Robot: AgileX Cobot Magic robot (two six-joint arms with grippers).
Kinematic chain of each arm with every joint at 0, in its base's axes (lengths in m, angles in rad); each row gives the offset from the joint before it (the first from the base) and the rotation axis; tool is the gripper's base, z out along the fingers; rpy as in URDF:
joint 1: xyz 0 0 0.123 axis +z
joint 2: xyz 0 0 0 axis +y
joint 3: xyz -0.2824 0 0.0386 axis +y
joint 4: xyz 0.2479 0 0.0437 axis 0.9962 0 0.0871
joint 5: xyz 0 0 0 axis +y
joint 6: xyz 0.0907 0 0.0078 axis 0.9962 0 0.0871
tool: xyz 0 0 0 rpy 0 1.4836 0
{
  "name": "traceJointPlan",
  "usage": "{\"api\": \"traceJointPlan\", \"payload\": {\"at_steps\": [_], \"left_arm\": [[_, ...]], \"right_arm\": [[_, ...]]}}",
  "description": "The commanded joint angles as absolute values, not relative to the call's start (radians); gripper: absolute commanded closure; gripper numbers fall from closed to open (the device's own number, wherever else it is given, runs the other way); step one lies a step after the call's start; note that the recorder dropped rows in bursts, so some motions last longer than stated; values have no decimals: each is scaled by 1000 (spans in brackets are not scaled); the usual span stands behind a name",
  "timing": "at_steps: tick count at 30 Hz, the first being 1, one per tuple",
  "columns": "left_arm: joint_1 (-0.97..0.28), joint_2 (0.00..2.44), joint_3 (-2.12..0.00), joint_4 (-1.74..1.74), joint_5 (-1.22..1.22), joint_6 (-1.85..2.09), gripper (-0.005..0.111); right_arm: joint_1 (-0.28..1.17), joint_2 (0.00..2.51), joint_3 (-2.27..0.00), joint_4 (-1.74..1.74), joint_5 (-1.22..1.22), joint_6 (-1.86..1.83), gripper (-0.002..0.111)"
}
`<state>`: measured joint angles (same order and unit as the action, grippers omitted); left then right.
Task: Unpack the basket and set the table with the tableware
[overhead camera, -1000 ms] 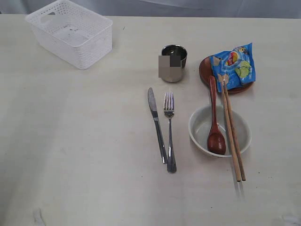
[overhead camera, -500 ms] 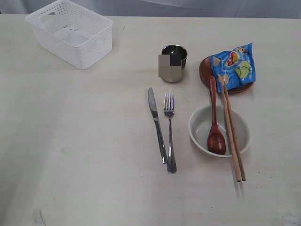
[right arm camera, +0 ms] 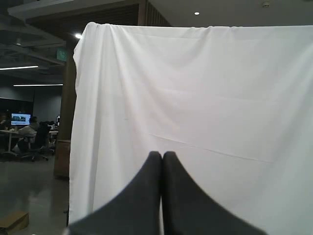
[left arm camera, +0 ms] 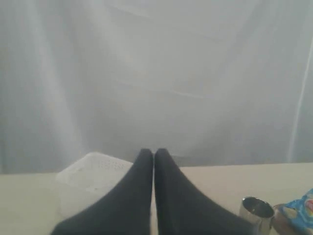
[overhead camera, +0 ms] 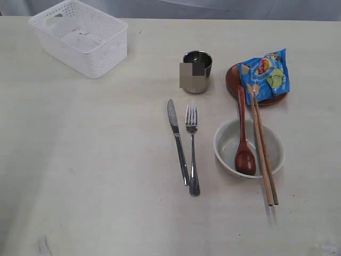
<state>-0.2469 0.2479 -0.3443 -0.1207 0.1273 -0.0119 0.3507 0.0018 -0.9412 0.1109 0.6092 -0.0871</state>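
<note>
The basket point(overhead camera: 80, 37) is emptied; tableware is laid out on the table point(overhead camera: 96, 176). Both the left gripper point(left arm camera: 154, 152) and the right gripper point(right arm camera: 162, 154) are closed, holding nothing. The arms are best kept clear of the setting.

A blue chip bag point(overhead camera: 265, 73) lies crumpled before a white curtain point(right arm camera: 195, 98)

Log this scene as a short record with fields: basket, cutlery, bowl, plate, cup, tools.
basket: white basket, empty, far left on the table
cutlery: knife and fork side by side, centre
bowl: pale bowl holding the wooden spoon; chopsticks laid across its rim
plate: brown plate under a blue chip bag
cup: steel cup behind the cutlery
tools: left tool shut, empty; right tool shut, empty
</note>
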Motion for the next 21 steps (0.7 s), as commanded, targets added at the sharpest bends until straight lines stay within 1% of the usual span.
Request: {"api": "traceJointPlan", "payload": {"at_steps": [1, 5, 10, 17, 21], "left_arm": [[-186, 185, -340, -117, 133, 0, 106], [-139, 124, -315, -30, 149, -8, 106], [-112, 0, -176, 87, 93, -6, 106], [-112, 0, -31, 127, 24, 0, 106], [-112, 0, 0, 156, 46, 10, 106]], "right_arm": [[353, 0, -940, 106, 609, -89, 109], [353, 0, -940, 106, 609, -89, 109], [353, 0, -940, 106, 609, -89, 109], [353, 0, -940, 106, 609, -94, 109], [353, 0, -940, 106, 609, -94, 109]]}}
